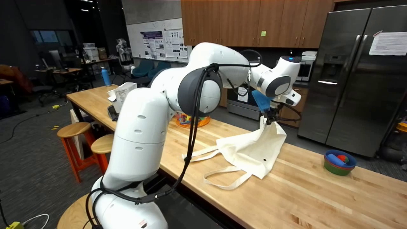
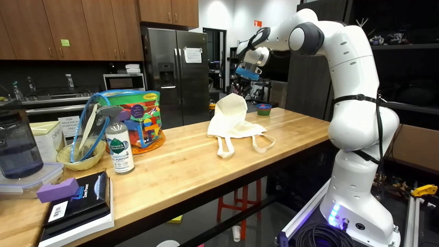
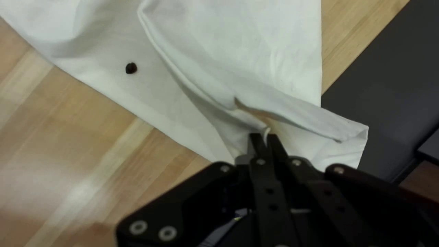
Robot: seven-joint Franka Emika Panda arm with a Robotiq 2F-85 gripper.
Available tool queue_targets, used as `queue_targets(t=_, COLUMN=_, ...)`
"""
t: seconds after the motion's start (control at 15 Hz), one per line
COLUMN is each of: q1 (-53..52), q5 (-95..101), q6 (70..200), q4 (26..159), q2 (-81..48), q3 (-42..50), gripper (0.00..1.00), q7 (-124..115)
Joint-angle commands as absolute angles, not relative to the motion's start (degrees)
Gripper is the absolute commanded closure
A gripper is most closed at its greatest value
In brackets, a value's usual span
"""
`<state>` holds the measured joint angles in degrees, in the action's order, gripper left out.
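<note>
Wrist view: below the jaws stretches the bench; on it, also under them, lies the cream cloth bag, partly raised to the jaws, which are clamped on a thin fold of it. Lifting that fold seems the step; next likely calls for a firm pinch and slow pull.

the bag is matt cloth, all wrinkly. the tabletop is smooth wood with a little shine. near its far edge, the bowls look like smooth plastic. the gripper is matt with shiny metal screws. the robot arm is smooth and glossy.
</note>
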<state>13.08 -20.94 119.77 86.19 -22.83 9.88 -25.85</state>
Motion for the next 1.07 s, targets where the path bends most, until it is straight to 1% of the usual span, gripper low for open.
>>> queue_targets(t=0.0, q1=14.59, q5=-21.78, q6=122.16, q4=93.57, q2=-17.09, q3=11.46, gripper=0.99, q7=-25.79)
queue_targets(t=0.67, q1=14.42, q5=-21.94, q6=123.98, q4=114.52, q2=0.33, q3=12.64, gripper=0.99, q7=-21.55)
queue_targets(t=1.0, q1=14.78, q5=-23.17, q6=126.08, q4=124.61, q2=6.02, q3=13.37, gripper=0.99, q7=-21.38)
